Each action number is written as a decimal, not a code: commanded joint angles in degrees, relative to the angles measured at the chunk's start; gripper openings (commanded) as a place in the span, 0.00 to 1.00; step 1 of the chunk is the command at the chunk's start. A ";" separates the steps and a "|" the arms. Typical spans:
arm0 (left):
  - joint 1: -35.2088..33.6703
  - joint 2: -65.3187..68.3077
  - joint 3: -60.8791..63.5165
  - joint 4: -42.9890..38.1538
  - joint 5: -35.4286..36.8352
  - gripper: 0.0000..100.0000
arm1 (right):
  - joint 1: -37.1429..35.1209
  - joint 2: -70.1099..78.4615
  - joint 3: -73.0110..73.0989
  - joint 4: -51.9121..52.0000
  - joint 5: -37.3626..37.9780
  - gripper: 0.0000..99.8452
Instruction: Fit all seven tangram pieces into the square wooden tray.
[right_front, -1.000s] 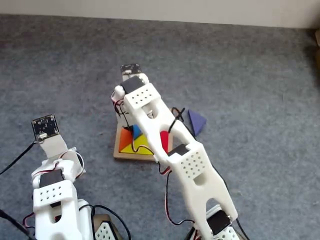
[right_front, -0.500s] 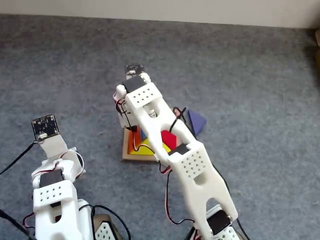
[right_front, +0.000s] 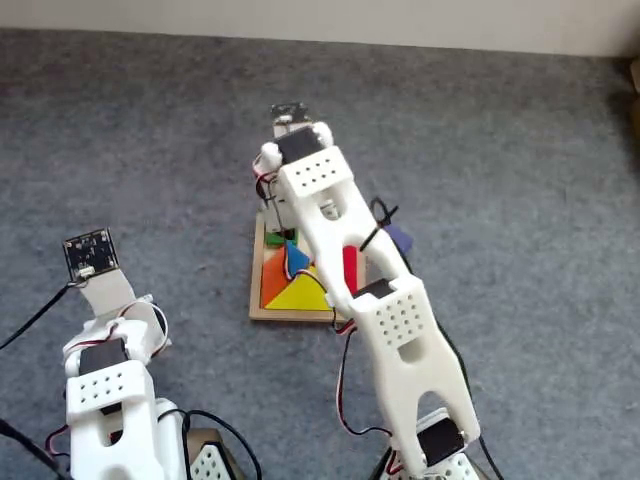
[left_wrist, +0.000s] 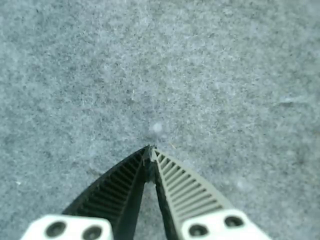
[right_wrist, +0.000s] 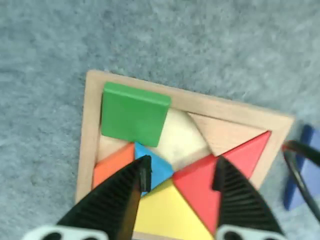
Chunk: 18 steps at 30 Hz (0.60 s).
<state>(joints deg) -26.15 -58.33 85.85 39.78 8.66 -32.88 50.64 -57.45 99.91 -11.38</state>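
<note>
Now: five pieces in the tray, one out on the carpet

Well, I see the square wooden tray (right_front: 257, 300) lying on the grey carpet (right_front: 520, 150) in the middle of the scene, under my right arm (right_front: 340, 215). My right claw (right_wrist: 181, 177) hangs over the middle of the tray with its two fingers apart and nothing between them. One fingertip is above the blue piece (right_wrist: 156, 170) and the other is above the red piece (right_wrist: 237, 157). I cannot tell if they touch.

The green square (right_wrist: 134, 114) sits in the far left corner of the tray, right up against the rim. The orange piece (right_wrist: 112, 170) is on the left, and the yellow piece (right_wrist: 162, 210) is at the near side. Some bare wood shows in the far part of the tray.

A purple piece (right_front: 400, 238) lies on the carpet just beside the tray's far right corner.

My left claw (left_wrist: 150, 150) is at the near left, well apart from the tray. Its fingers are pressed together over bare carpet, holding nothing.
</note>
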 joint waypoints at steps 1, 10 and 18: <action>1.27 -0.84 -1.63 -0.88 -0.62 0.01 | 1.36 -6.64 -3.21 1.01 7.38 0.07; 1.36 -0.84 -1.63 -0.88 -0.62 0.01 | 0.57 -3.38 -3.12 1.01 17.93 0.00; 3.12 -0.84 -1.19 -0.88 -0.62 0.01 | -0.31 3.74 -3.65 0.92 19.87 0.00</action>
<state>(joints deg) -24.66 -58.33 85.85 39.78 8.66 -33.14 55.03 -57.45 99.91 7.60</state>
